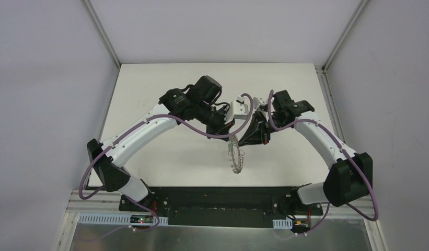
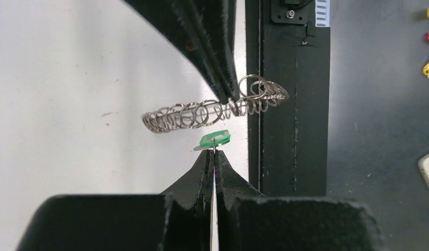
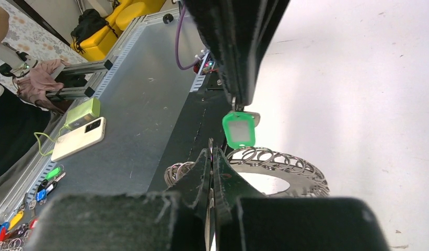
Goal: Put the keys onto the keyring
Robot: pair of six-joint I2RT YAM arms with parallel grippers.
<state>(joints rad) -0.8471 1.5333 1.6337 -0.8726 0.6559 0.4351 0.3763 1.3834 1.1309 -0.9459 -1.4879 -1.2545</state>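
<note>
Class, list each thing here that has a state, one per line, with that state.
key: gripped, not yet on any loop
keyring: gripped at its edge, lifted
left claw: shut on the key
right claw: shut on the keyring

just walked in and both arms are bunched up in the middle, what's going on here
The two arms are working together over the white table. The left end effector is shut on the small green-headed key. The right end effector is shut on the edge of the keyring and appears to hold it clear of the table. The key sits right beside the ring's wire loops with a gap showing, so it is not yet hooked on.
</note>
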